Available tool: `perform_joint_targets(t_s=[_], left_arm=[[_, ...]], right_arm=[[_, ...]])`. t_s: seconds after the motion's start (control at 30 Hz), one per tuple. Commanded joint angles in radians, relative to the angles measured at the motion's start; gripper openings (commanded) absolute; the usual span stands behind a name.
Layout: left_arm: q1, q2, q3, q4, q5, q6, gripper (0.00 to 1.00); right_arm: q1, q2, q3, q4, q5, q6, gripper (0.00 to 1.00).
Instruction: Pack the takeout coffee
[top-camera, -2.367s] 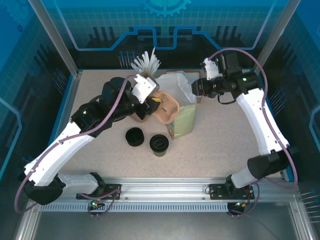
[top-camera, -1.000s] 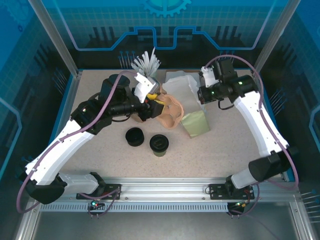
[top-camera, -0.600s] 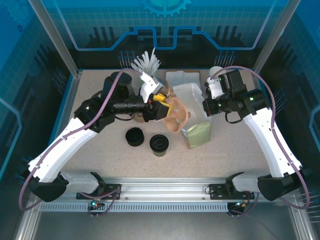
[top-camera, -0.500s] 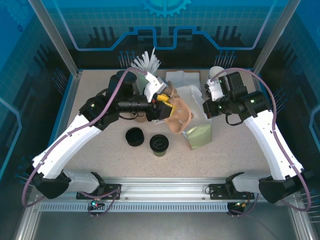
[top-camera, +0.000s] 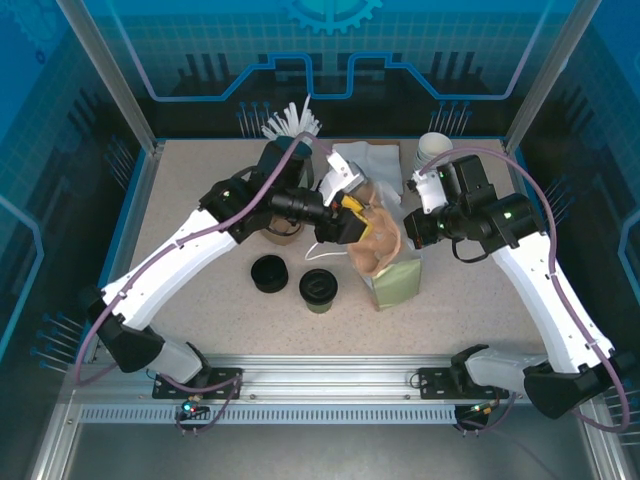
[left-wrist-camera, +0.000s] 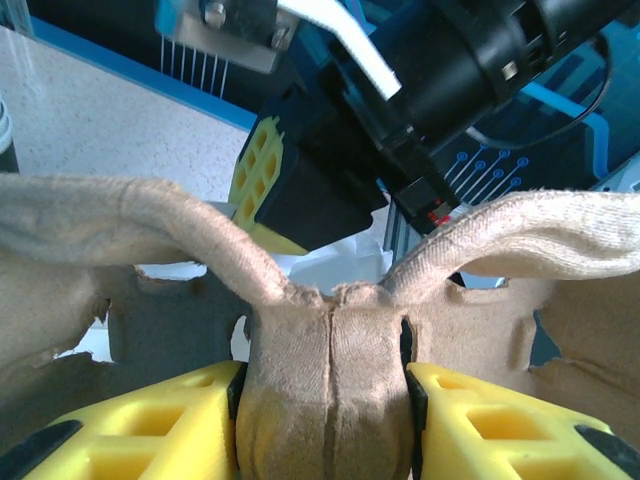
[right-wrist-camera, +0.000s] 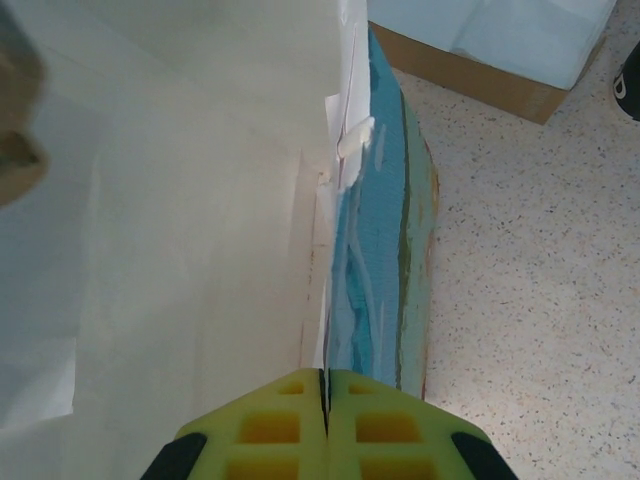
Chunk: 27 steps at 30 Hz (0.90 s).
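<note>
The left arm has swung rightward, carrying the pulp carrier (top-camera: 378, 240) along. The right gripper (top-camera: 412, 228) pinches the bag's rim (its wrist view shows yellow fingers (right-wrist-camera: 390, 425) closed flat on paper). The left gripper (left-wrist-camera: 325, 400) clamps the carrier's centre ridge. The takeout coffee (top-camera: 318, 289) stands on the table (top-camera: 450, 310), left of the bag.

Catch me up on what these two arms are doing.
The left gripper is clamped on the middle ridge of a pulp carrier, holding it at the mouth of a paper bag. The right gripper pinches the bag's top edge. The coffee stands on the table in front of them, not yet packed, beside a black round piece.
</note>
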Motion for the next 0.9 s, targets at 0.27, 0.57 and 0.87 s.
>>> perform_joint_targets(t_s=[0.27,0.57,0.87], left_arm=[[0.016,0.081,0.048,-0.103,0.041,0.118,0.46],[0.031,0.153,0.075,-0.146,0.039,0.172,0.46],[0.042,0.194,0.074,-0.161,0.027,0.195,0.45]], right_arm=[[0.023,-0.044,-0.022,0.006,-0.067,-0.007,0.0],[0.029,-0.06,-0.036,0.007,-0.108,-0.013,0.0],[0.031,-0.076,-0.057,0.019,-0.131,-0.023,0.0]])
